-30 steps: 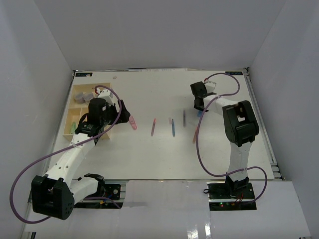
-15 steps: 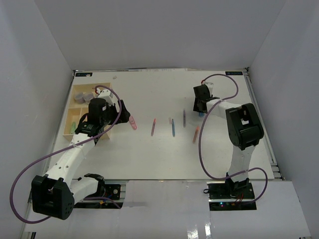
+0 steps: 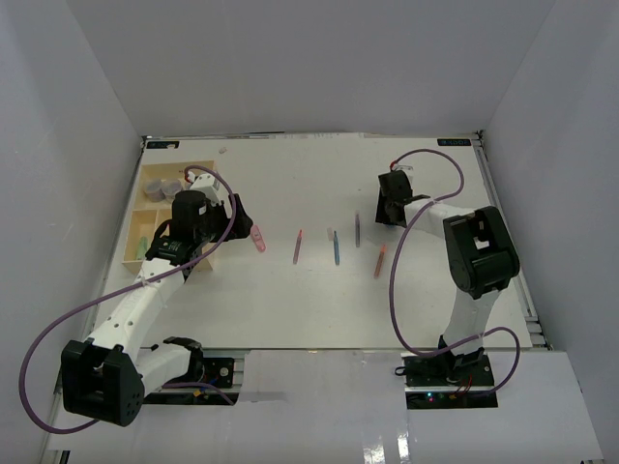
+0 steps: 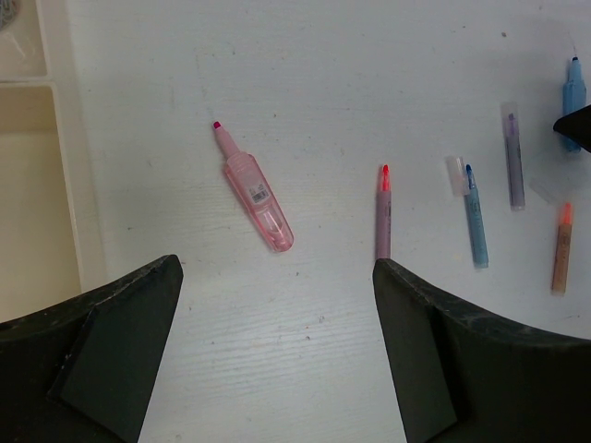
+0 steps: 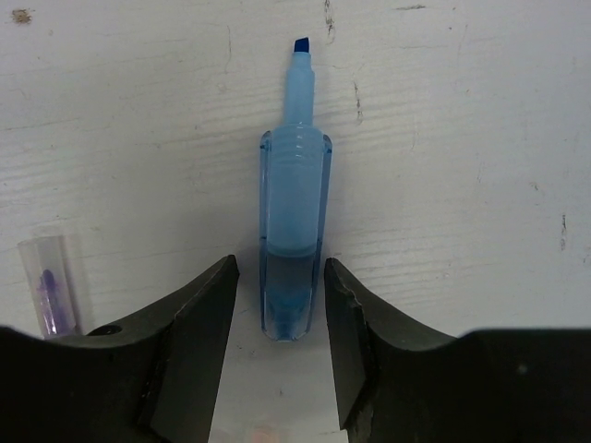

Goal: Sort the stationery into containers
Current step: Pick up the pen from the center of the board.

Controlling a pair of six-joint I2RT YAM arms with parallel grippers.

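Observation:
A blue highlighter [image 5: 294, 212] lies flat on the white table, its tip pointing away. My right gripper [image 5: 280, 277] is open and straddles its rear end, with a small gap on each side. In the top view this gripper [image 3: 392, 208] is at the back right. A pink highlighter [image 4: 254, 191] lies ahead of my wide-open, empty left gripper [image 4: 275, 268], beside the cream tray [image 3: 145, 220]. In a row between the two arms lie a pink pen [image 4: 383, 217], a blue pen [image 4: 476, 221], a purple pen [image 4: 513, 157] and an orange pen [image 4: 560, 247]. Grey pots [image 3: 164, 186] sit in the tray's back section.
A clear cap holding a purple tip [image 5: 51, 286] lies left of the right gripper's jaws. The tray wall [image 4: 69, 185] stands just left of my left gripper. White walls enclose the table on three sides.
The right gripper's jaws have widened around the blue highlighter, and its arm has swung a little to the right. The left arm has not moved.

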